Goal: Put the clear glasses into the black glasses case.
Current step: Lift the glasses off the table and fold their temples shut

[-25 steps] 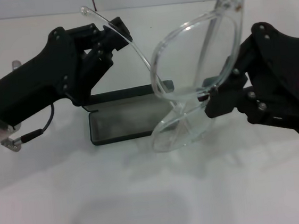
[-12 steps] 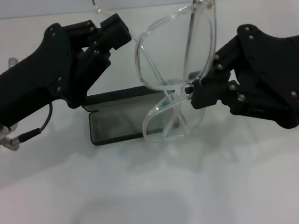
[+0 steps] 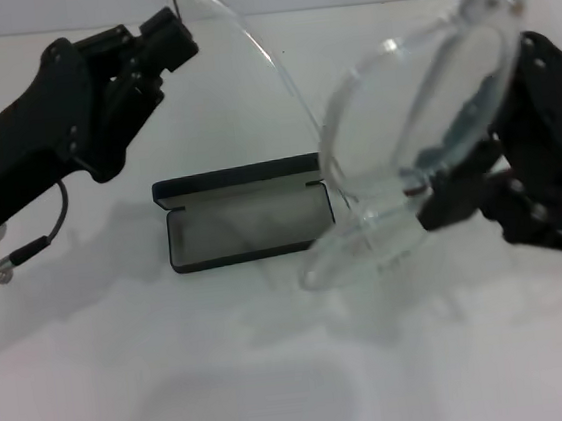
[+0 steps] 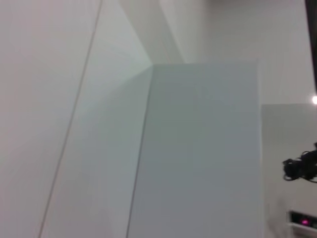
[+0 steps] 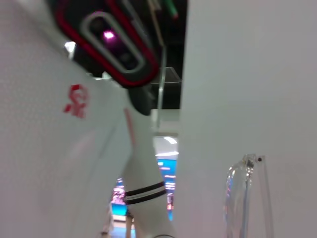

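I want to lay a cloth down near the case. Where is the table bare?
Bare white table lies in front of the open black glasses case and to its left. It is crowded right of the case, where the right gripper holds the clear glasses aloft.

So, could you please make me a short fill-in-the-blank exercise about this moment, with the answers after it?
1. The clear glasses are held above the table by the ____ gripper.
2. The black glasses case lies on the table with its lid ____.
3. Inside the case there is nothing; its lining has a ____ colour.
4. The left gripper is raised near the thin clear ____ arm of the glasses.

Missing words: right; open; grey; temple
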Robot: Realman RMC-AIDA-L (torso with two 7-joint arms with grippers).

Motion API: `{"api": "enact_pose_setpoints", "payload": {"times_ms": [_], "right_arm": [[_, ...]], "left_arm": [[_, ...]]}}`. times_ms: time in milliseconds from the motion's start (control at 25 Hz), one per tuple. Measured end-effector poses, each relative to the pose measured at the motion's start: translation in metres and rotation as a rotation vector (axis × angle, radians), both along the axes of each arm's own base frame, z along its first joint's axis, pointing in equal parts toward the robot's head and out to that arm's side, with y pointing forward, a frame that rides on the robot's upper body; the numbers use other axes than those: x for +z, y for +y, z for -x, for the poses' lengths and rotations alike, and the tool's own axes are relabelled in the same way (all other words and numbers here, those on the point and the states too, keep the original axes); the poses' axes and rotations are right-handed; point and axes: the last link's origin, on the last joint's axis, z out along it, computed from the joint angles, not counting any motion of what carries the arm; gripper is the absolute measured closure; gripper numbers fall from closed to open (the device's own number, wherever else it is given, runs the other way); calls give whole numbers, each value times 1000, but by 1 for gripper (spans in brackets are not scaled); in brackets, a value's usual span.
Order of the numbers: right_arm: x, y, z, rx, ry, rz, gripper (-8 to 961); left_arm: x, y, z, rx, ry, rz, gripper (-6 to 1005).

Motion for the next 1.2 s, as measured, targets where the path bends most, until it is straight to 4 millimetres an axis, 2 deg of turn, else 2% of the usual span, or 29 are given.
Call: {"api": "enact_pose_setpoints", "payload": {"times_ms": [160, 520, 1200], "right_arm": [[-4, -7, 7, 57, -14, 6, 893], [-24, 3, 18, 41, -87, -4, 893], [-35, 19, 14, -49, -106, 29, 893]], "left_arm": [[-2, 3, 1, 16, 11, 4, 926], [-13, 4, -16, -57, 21, 59, 925], [-12, 1, -25, -114, -7, 72, 924]]}}
